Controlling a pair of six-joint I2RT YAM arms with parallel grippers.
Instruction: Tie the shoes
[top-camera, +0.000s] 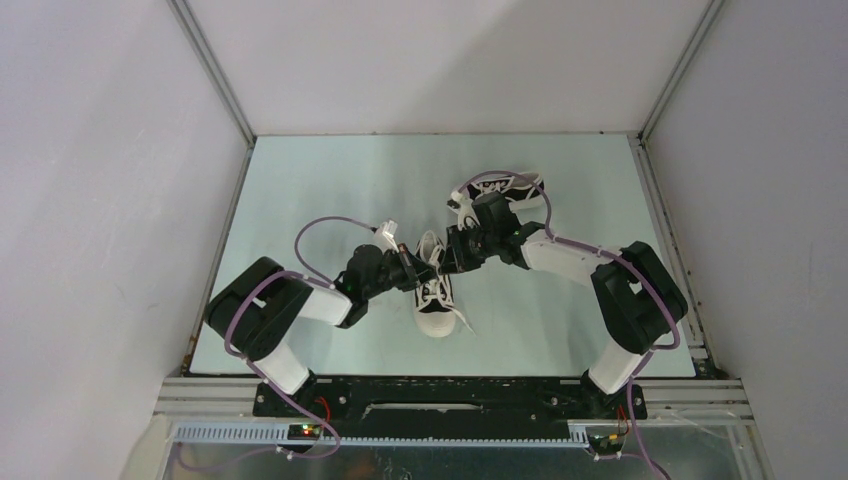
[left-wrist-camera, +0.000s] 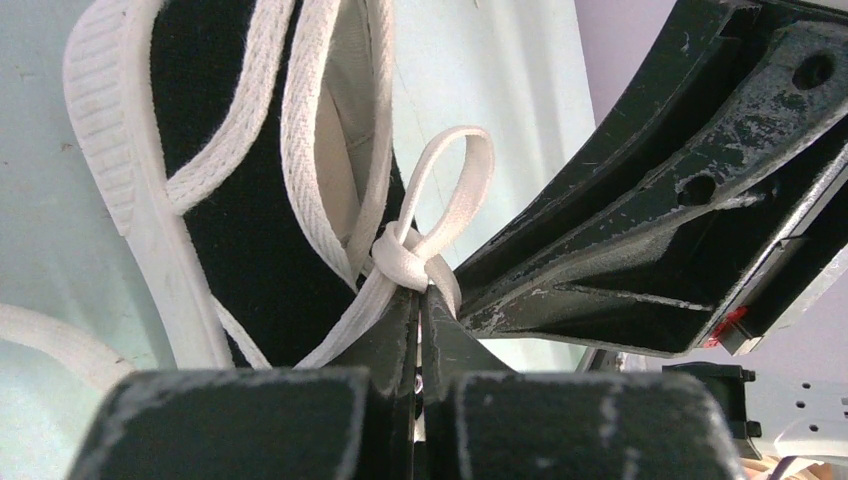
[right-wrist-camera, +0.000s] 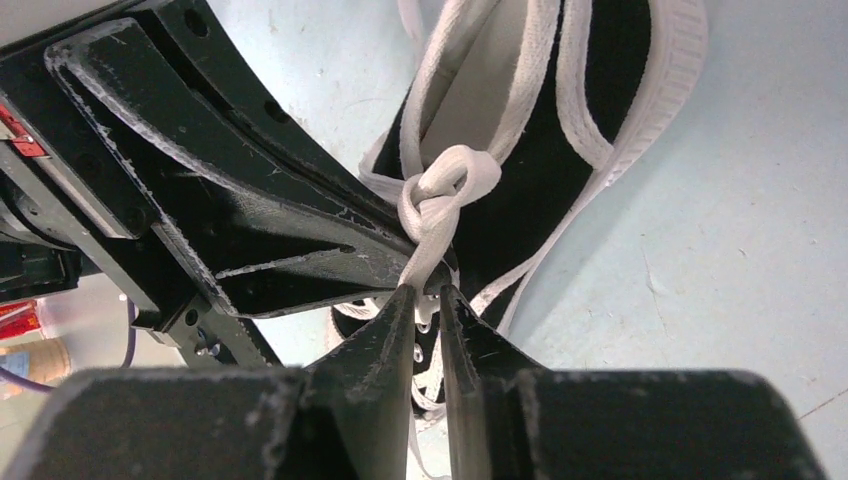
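On the table (top-camera: 330, 200), your two arms meet over the near shoe (top-camera: 434, 300), which lies toe toward the arm bases. The far shoe (top-camera: 510, 186) sits well apart behind the right arm, so it looks like the later job. Your left gripper (left-wrist-camera: 419, 297) has its jaws pressed together on the lace (right-wrist-camera: 425, 245) right at the base of the knot (left-wrist-camera: 400, 262), probably to anchor it. Your right gripper (right-wrist-camera: 427, 292) comes in from the opposite side, jaws nearly together and clamped on the strand running down out of the knot, set up for a pull against that anchor. One loop (left-wrist-camera: 465, 138) stands up free above the knot. I cannot tell whether a second loop exists, so treat this bow as unfinished.
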